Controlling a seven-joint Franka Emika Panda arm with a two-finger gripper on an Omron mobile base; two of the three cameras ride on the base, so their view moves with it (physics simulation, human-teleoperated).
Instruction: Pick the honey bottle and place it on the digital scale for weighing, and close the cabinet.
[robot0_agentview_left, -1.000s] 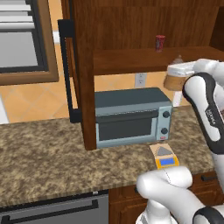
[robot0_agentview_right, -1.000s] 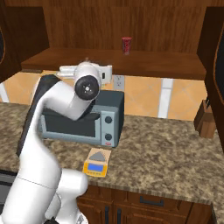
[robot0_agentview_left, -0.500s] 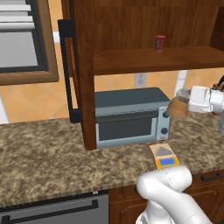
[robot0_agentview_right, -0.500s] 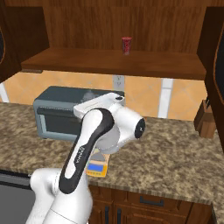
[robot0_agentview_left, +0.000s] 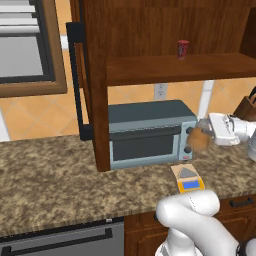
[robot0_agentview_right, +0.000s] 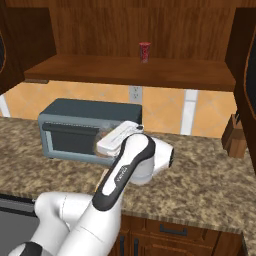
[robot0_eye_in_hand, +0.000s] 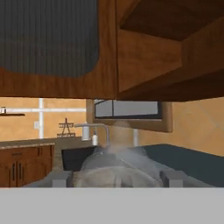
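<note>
Open dark brown wooden wall cabinet (robot0_agentview_left: 150, 30) containing one small red can (robot0_agentview_left: 183, 49); hand (robot0_agentview_left: 207, 136) closed around one amber-tan beehive-shaped honey bottle (robot0_agentview_left: 199, 140) above the tabletop (robot0_agentview_left: 60, 185).

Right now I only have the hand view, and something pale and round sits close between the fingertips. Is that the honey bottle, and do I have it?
Observer: Yes. In the left base view the gripper is shut on the honey bottle, holding it in the air in front of the right end of the toaster oven.
Operator: Where is the digital scale from there?
Observer: The digital scale lies on the counter, below the bottle and nearer the robot, with nothing on its plate.
Operator: And the cabinet?
Observer: The cabinet is open; its left door stands out edge-on over the counter.
</note>
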